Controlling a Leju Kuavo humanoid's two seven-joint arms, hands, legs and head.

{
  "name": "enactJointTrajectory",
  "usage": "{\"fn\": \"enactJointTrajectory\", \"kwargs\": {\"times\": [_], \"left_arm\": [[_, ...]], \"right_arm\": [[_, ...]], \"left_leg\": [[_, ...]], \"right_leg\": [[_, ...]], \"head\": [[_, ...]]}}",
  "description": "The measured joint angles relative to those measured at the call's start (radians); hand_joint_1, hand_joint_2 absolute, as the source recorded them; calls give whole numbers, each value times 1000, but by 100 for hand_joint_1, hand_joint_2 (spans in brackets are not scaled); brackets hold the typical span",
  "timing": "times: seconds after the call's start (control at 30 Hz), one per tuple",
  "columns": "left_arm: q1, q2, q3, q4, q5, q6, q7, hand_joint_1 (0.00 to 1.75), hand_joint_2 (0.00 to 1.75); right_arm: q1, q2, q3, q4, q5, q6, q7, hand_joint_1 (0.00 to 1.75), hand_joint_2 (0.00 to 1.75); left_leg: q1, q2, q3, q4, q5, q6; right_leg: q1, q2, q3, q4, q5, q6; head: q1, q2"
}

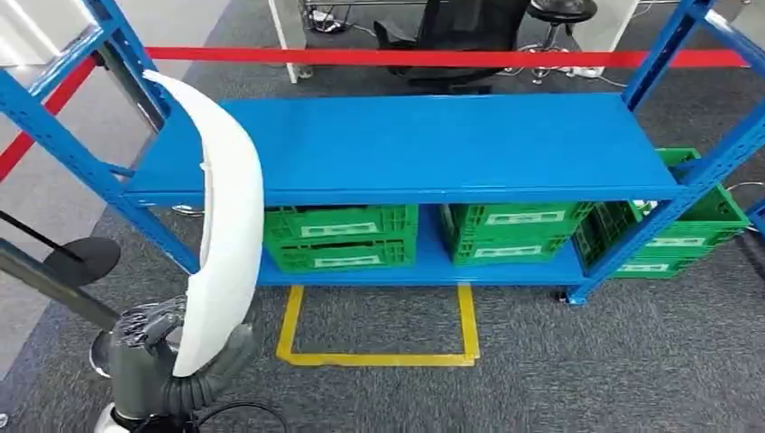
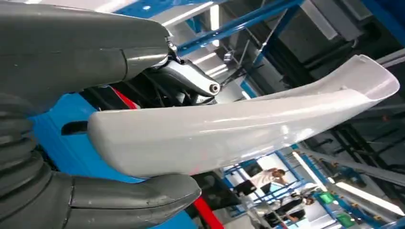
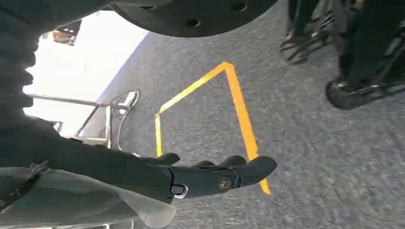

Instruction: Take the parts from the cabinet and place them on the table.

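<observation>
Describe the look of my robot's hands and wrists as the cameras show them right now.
The left hand is matte grey with a thick grey thumb, a grey ribbed cover at the wrist, and silver metal linkages on darker fingers. The right hand has glossy black fingers with small round silver pivot pins and a dark ribbed cover.

green crates point(image 1: 341, 236) sit on the low shelf, another green crate point(image 1: 695, 225) right of the rack, yellow floor tape point(image 1: 379, 334) near me, red barrier tape point(image 1: 433, 58) far off.
</observation>
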Motion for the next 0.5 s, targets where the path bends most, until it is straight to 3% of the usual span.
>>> {"fn": "enactJointTrajectory", "kwargs": {"times": [0.03, 0.07, 0.1, 0.13, 0.23, 0.27, 0.33, 0.4, 0.43, 0.47, 0.5], "left_arm": [[0, -2, 1, 2, 3, 0, 0, 175, 175], [-1, -4, 2, 2, 3, 0, 0, 175, 175], [-3, -6, 2, 3, 3, 0, 0, 175, 175], [-5, -8, 2, 4, 3, 0, 0, 175, 175], [-7, -15, 4, 10, 7, -1, 5, 175, 175], [-7, -18, 4, 12, 7, -2, 6, 175, 175], [-9, -25, 5, 14, 10, -2, 6, 175, 175], [-9, -29, 6, 18, 11, -2, 6, 175, 175], [-9, -29, 6, 20, 11, -2, 6, 175, 175], [-9, -30, 6, 22, 11, -3, 6, 175, 175], [-9, -30, 7, 25, 11, -3, 6, 175, 175]], "right_arm": [[0, 2, -1, -2, 0, 0, 0, 0, 175], [0, 3, -3, -3, 0, 0, 0, 0, 175], [0, 5, -4, -3, 0, 2, 0, 0, 175], [-1, 8, -6, -5, -1, 2, 0, 0, 175], [1, 11, -13, -11, -2, 3, 0, 0, 175], [2, 11, -16, -12, -2, 3, 0, 0, 175], [3, 11, -16, -14, -2, 3, 0, 0, 175], [3, 11, -16, -16, -2, 3, 4, 0, 175], [3, 11, -16, -16, -2, 3, 4, 0, 175], [3, 12, -17, -18, -2, 3, 4, 0, 175], [3, 12, -17, -19, -2, 3, 5, 0, 175]], "left_leg": [[2, 0, 47, -64, 41, 1], [3, -1, 113, -163, 63, 4], [3, -10, 172, -257, 41, 10], [0, -14, 205, -320, 27, 17], [-7, -13, 188, -327, 28, 31], [2, -8, 176, -339, 45, 48], [-2, -2, 149, -336, 69, 69], [-7, 1, 119, -332, 91, 73], [-10, 3, 102, -328, 102, 74], [-11, 4, 85, -324, 111, 74], [-12, 5, 68, -319, 119, 72]], "right_leg": [[0, 0, -17, 6, 8, 3], [0, 1, -31, 12, 15, 7], [0, 2, -38, 16, 22, 11], [4, 4, -45, 20, 31, 18], [0, 3, -60, 13, 63, 42], [-1, 8, -69, 14, 63, 50], [-3, 12, -104, 84, -47, 54], [-3, 12, -140, 240, -145, 59], [-3, 12, -151, 309, -163, 61], [-3, 12, -143, 334, -148, 61], [-3, 12, -112, 313, -113, 61]], "head": [[0, 0], [-1, 0], [-1, 0], [0, 0], [1, 0], [1, 0], [7, 0], [8, 0], [10, 0], [8, 0], [10, 0]]}}
